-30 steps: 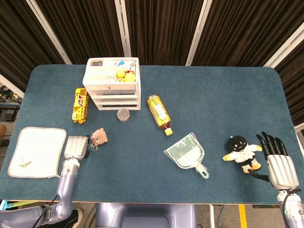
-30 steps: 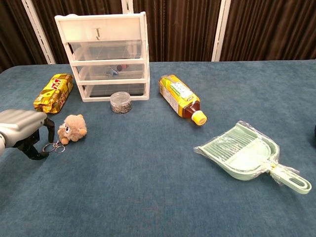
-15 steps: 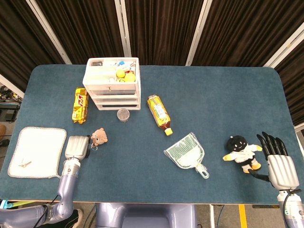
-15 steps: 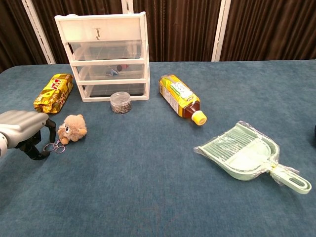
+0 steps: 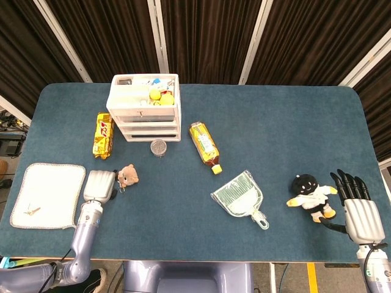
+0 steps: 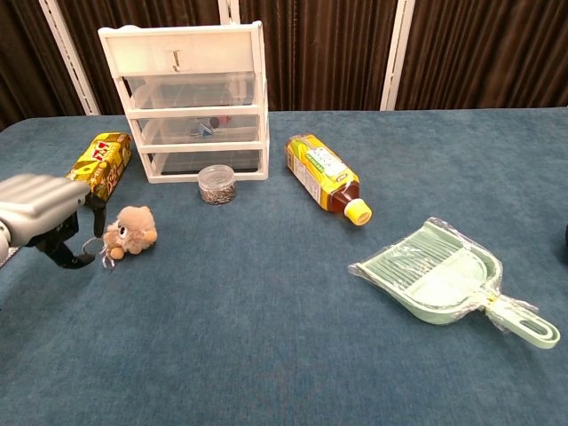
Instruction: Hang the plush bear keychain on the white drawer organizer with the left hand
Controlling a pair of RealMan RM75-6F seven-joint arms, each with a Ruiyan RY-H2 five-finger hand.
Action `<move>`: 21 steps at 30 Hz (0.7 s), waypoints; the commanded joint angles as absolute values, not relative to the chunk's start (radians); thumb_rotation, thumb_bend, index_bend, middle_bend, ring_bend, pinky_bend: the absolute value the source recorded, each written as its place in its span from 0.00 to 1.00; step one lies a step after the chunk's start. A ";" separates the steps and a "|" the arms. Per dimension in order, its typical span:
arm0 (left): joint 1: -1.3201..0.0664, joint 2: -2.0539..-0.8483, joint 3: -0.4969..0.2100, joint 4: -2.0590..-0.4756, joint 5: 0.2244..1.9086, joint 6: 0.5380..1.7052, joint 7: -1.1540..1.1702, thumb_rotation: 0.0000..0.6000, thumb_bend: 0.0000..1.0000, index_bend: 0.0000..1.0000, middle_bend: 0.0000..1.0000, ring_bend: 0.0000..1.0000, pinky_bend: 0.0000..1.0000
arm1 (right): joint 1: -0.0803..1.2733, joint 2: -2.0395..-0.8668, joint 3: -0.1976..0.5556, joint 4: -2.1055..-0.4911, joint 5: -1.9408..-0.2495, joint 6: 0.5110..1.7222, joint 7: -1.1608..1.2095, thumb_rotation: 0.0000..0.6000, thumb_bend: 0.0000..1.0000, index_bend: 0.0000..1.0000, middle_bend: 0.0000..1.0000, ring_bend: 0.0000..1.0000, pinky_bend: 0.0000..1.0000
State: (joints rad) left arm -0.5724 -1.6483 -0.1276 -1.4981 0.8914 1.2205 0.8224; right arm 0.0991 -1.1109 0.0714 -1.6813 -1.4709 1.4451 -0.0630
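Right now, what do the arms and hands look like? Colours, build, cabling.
Left hand: silver-grey ribbed back plate, black fingers underneath, on a glossy grey-lavender left arm built in rounded segments. Right hand: the same ribbed silver back, with long black fingers and a dark cable or strap by the wrist. No sleeves are visible.

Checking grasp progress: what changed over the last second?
The left hand rose slightly off the table and took hold of the plush bear keychain by its rings, which now hang lifted; the bear tipped slightly but remains on the table. The right hand, white drawer organizer and everything else stayed put.
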 commanded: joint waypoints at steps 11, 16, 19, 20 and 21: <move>-0.673 -1.523 -0.128 -1.529 1.162 1.208 0.827 1.00 0.30 0.47 0.94 0.87 0.76 | 0.097 -1.112 0.071 -1.682 -1.467 1.446 -0.065 1.00 0.05 0.02 0.00 0.00 0.00; -0.730 -1.487 -0.123 -1.464 1.288 1.186 0.832 1.00 0.30 0.47 0.94 0.87 0.76 | 0.098 -1.113 0.073 -1.683 -1.464 1.446 -0.065 1.00 0.05 0.02 0.00 0.00 0.00; -0.758 -1.480 -0.126 -1.413 1.349 1.177 0.804 1.00 0.30 0.47 0.94 0.87 0.76 | 0.098 -1.112 0.074 -1.684 -1.463 1.446 -0.064 1.00 0.05 0.02 0.00 0.00 0.00; -0.768 -1.479 -0.127 -1.393 1.368 1.174 0.794 1.00 0.30 0.47 0.94 0.87 0.76 | 0.097 -1.112 0.074 -1.684 -1.463 1.446 -0.063 1.00 0.05 0.02 0.00 0.00 0.00; -0.775 -1.479 -0.128 -1.381 1.379 1.171 0.788 1.00 0.30 0.47 0.94 0.87 0.76 | 0.097 -1.113 0.074 -1.684 -1.463 1.446 -0.063 1.00 0.05 0.02 0.00 0.00 0.00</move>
